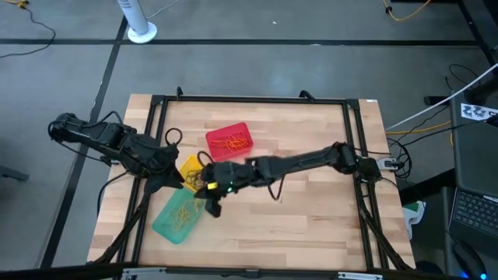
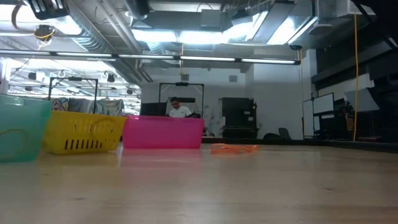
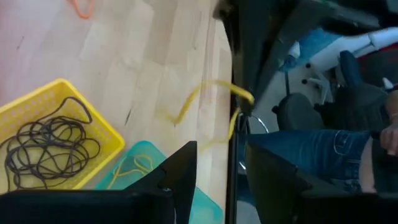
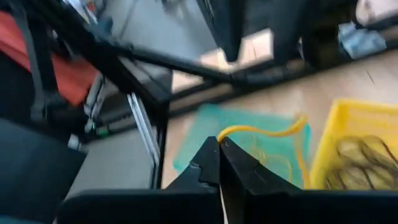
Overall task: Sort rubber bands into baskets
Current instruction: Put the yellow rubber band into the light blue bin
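My right gripper hovers over the near end of the yellow basket and the teal basket, shut on a yellowish rubber band. The band also shows in the left wrist view. The yellow basket holds dark bands, the teal basket yellowish ones, and the red basket orange ones. My left gripper waits open and empty at the yellow basket's left side. Orange bands lie on the table. My right gripper pinches the yellowish band at one end of its loop, between its two fingertips. The rest of the loop arcs out from the fingertips and hangs slack. It is lifted clear, above the teal basket.
The three baskets stand close together on the table's left half, red farthest, teal nearest. A black frame runs round the table. There is bare wood on the right half. A person sits in the room beyond the table, and a seated person's legs show in the left wrist view.
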